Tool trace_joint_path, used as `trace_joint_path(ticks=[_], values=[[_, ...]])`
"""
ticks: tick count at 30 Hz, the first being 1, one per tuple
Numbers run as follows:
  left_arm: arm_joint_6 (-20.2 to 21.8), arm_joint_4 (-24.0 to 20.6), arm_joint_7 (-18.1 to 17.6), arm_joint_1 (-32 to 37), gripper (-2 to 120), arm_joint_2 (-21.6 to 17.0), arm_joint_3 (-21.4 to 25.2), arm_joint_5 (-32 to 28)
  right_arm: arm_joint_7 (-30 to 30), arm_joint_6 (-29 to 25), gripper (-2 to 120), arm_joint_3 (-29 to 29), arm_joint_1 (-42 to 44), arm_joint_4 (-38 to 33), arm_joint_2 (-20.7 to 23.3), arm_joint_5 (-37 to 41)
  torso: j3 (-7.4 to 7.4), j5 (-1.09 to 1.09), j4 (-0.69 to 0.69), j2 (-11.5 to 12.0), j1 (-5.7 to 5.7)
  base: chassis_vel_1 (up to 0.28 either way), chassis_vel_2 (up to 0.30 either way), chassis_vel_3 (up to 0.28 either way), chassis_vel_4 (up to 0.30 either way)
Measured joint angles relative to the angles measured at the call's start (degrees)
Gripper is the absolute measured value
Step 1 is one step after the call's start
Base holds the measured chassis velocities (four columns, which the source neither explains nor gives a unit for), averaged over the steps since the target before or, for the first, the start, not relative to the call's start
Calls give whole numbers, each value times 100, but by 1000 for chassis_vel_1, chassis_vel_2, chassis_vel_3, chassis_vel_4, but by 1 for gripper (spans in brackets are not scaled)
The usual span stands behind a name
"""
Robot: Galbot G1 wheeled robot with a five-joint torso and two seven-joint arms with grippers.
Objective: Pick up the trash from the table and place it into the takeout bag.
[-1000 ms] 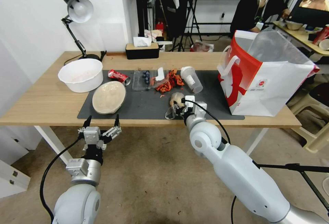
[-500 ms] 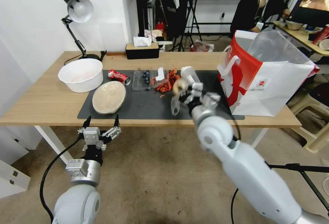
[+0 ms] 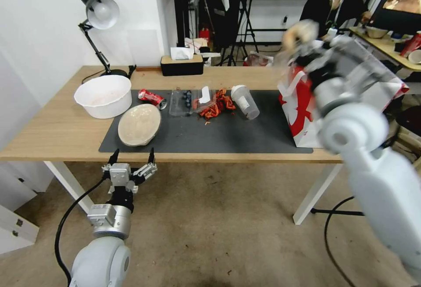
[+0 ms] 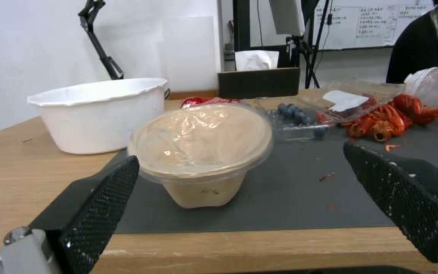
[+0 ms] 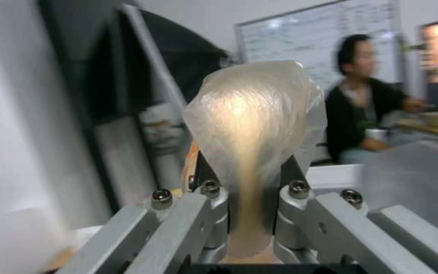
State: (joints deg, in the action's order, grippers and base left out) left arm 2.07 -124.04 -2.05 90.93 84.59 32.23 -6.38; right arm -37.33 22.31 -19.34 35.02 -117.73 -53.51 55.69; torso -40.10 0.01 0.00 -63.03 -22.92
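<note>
My right gripper (image 3: 305, 43) is shut on the tan bun in clear wrap (image 3: 298, 32), held high above the near rim of the white-and-red takeout bag (image 3: 299, 107) at the table's right end. The right wrist view shows the wrapped bun (image 5: 254, 118) pinched in the right gripper (image 5: 247, 179). My left gripper (image 3: 132, 157) hangs open just in front of the table's front edge (image 3: 66, 155), above the height of its top. On the dark mat (image 3: 193, 133) lie a lidded bowl with beige contents, a crushed red can (image 3: 151, 97) and a clear plastic cup (image 3: 244, 101). In the left wrist view the lidded bowl sits ahead of the open left gripper (image 4: 239, 156).
A white bowl (image 3: 103, 95) stands at the mat's left end. A clear tray with blueberries (image 3: 184, 101) and red crayfish shells (image 3: 217, 104) lie mid-mat. A desk lamp (image 3: 100, 12) and a tissue box (image 3: 182, 63) are at the back. My right arm hides much of the bag.
My right gripper has lifted the wrapped bun off the mat's front and swung it up and to the right, over the bag. The left arm has barely moved.
</note>
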Motion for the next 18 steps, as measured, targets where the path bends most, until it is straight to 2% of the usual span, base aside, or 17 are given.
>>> trace_joint_path(ticks=[3,9,12,16,18], values=[[-4,0,2,-4,100,16,-45,16,-773,503,5,-104,-167,298,60,104,0,0,0,0,0,0,0,0,0],[-20,-1,3,2,100,6,-54,18,-1347,972,5,-207,-225,556,-10,307,0,0,-1,0,0,0,0,0,0],[-37,-1,5,4,100,-4,-48,18,-1760,1305,16,-277,-292,696,-94,811,0,-1,0,0,0,0,0,0,0],[-49,-2,6,5,100,-10,-36,18,-1933,1429,25,-317,-340,766,-134,1056,0,-2,1,0,0,0,0,0,0],[-56,-2,7,6,100,-13,-29,18,-2004,1495,37,-337,-366,805,-144,1171,0,-1,0,0,0,0,0,0,0]])
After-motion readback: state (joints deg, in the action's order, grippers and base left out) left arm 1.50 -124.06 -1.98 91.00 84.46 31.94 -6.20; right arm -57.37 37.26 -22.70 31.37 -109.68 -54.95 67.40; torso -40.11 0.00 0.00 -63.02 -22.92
